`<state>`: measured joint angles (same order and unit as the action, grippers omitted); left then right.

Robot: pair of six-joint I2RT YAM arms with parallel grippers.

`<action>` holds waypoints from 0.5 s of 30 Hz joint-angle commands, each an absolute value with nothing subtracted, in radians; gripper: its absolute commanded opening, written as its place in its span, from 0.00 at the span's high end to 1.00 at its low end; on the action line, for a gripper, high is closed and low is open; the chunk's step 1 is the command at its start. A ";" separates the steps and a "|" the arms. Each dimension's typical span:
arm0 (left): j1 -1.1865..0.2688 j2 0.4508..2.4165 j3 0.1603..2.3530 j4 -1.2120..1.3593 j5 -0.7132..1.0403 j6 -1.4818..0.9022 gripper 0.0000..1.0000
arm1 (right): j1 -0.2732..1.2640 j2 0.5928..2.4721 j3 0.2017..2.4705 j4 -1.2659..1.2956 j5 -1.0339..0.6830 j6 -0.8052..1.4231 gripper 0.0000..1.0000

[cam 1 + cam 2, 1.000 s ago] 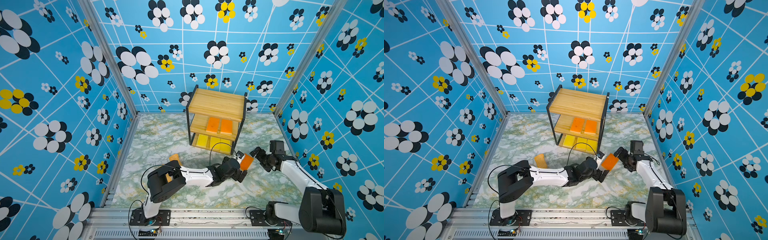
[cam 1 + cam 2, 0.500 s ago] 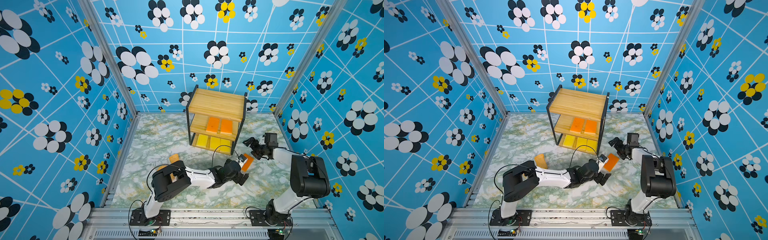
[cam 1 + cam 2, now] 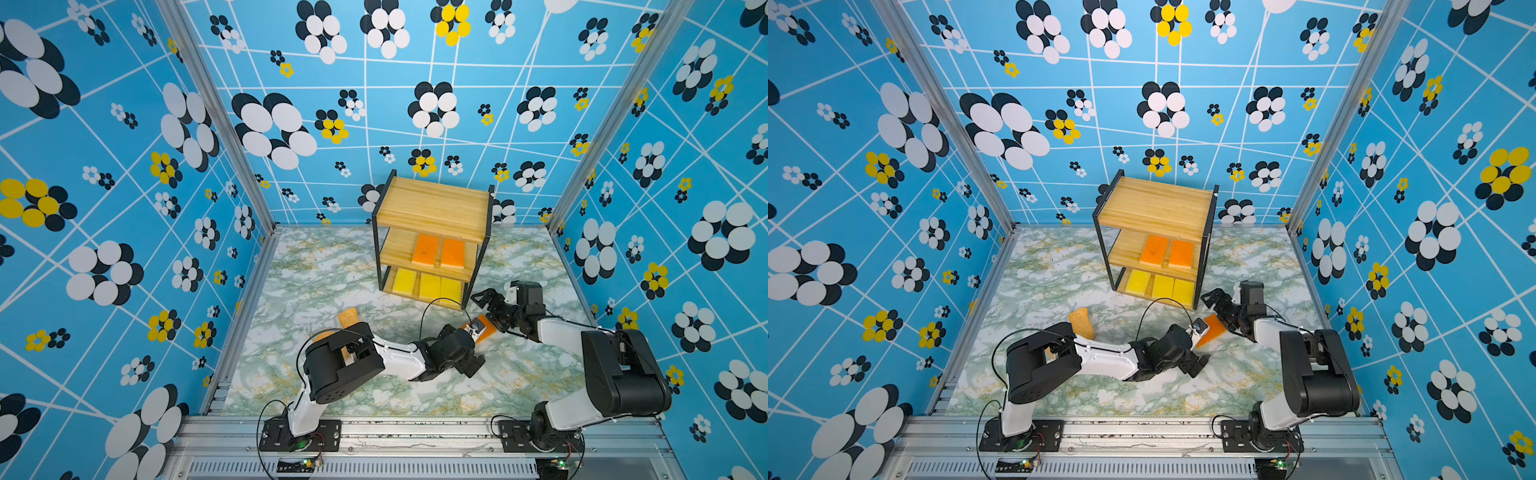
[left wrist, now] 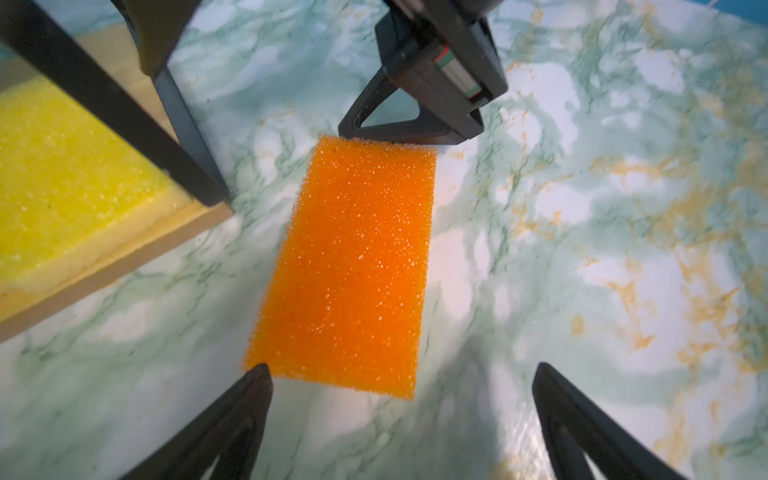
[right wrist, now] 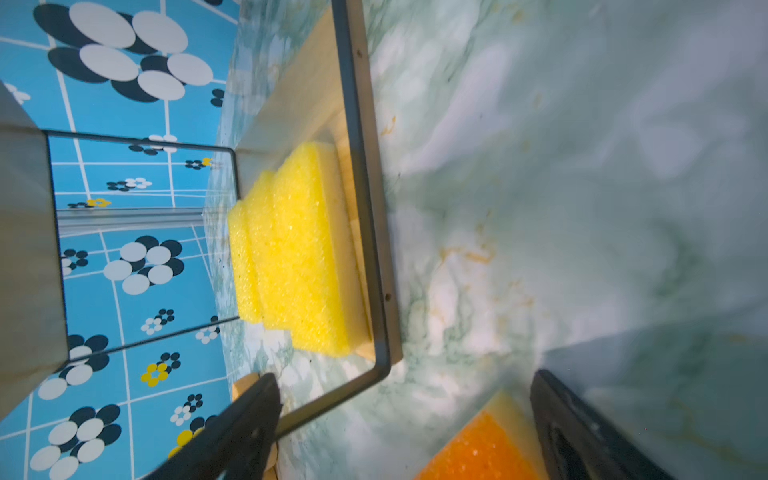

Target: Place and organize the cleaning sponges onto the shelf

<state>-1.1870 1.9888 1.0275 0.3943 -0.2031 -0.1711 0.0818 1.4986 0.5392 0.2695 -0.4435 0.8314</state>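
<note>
An orange sponge [image 3: 485,329] [image 4: 353,266] lies on the marble table by the front right corner of the shelf [image 3: 432,203]. My left gripper [image 3: 477,347] [image 4: 401,374] stands open at its near end, one fingertip [image 4: 259,374] at a corner. My right gripper [image 3: 491,309] [image 5: 405,395] is open at the far end, nothing between its fingers. Two orange sponges [image 3: 438,251] sit on the middle board and three yellow ones [image 3: 428,284] [image 5: 299,249] on the bottom board. A tan sponge [image 3: 349,318] lies on the table to the left; another [image 3: 1050,353] is mostly hidden by my left arm.
The shelf's black frame post [image 4: 124,108] and bottom board [image 4: 124,249] stand close beside the loose orange sponge. Blue flowered walls [image 3: 124,208] enclose the table on three sides. The shelf's top board is bare.
My right arm has swung round at its base; its gripper drew back toward the shelf, then came down again at the orange sponge. The sponge has dropped slightly. My left gripper stayed open.
</note>
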 commanded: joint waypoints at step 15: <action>-1.158 1.900 0.873 0.516 -0.112 -0.043 0.01 | 0.084 1.267 0.543 -0.021 -0.314 0.788 0.01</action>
